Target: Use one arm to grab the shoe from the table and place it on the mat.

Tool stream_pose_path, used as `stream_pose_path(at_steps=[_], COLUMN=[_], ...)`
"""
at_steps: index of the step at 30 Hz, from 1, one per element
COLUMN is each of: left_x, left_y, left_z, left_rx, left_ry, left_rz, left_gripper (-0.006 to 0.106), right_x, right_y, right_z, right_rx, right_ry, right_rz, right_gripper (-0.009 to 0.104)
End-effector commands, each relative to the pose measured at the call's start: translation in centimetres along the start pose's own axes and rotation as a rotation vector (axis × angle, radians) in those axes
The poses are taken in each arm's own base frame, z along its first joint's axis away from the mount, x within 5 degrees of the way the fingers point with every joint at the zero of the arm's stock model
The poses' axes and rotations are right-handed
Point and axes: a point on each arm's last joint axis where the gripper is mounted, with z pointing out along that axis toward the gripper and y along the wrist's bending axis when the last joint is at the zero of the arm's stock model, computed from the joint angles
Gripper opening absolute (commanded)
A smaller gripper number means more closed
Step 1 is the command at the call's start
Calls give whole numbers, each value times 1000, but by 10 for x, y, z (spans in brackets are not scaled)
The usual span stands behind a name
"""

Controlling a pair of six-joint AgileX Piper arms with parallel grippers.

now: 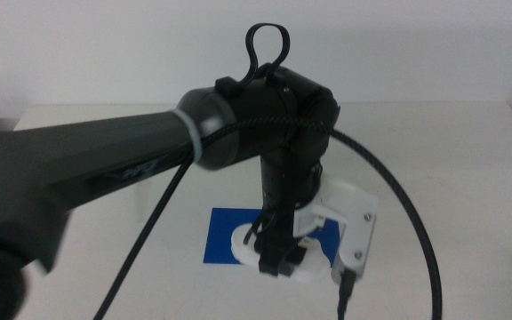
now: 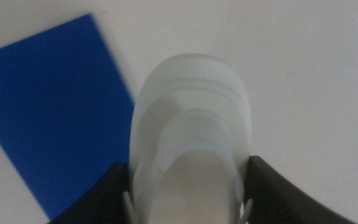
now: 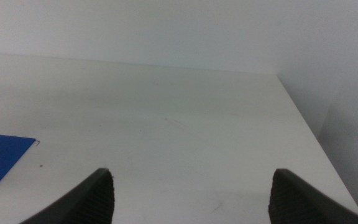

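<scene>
In the middle view the left arm reached down over the mat, its gripper on the shoe at the mat's near edge. The left wrist view showed both jaws pinching the shoe's sides. In the right wrist view the right gripper hung spread above the table

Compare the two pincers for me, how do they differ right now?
The left pincer is closed on the small white sandal-like shoe, one dark jaw on each side of it; the right pincer is open and holds nothing. The left pincer hangs beside the flat bright blue mat; the right pincer waits over bare white table, the mat only at the edge of its view. Both have two dark jaws.
</scene>
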Motion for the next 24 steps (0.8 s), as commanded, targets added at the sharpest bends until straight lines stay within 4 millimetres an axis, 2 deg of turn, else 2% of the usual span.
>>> stream_pose_path(at_steps=[1, 6, 11, 18, 24], left_x=[5, 16, 24, 29, 31], left_y=[11, 36, 50, 56, 62], left_z=[-27, -26, -20, -6, -6], left_rx=[-64, -86, -92, -75, -142], left_ry=[-32, -69, -108, -95, -78], left_rz=[-11, -71, -120, -165, -215], left_gripper=[0, -1, -1, -1, -1], right_x=[-6, -6, -6, -6, -6], right_y=[-1, -1, -1, -1, -1], right_z=[-2, -2, -2, -2, -2], right_rx=[8, 8, 8, 8, 8], right_ry=[-97, -97, -97, -97, -97], right_rz=[-17, -17, -17, -17, -17], right_gripper=[64, 64, 64, 64, 64])
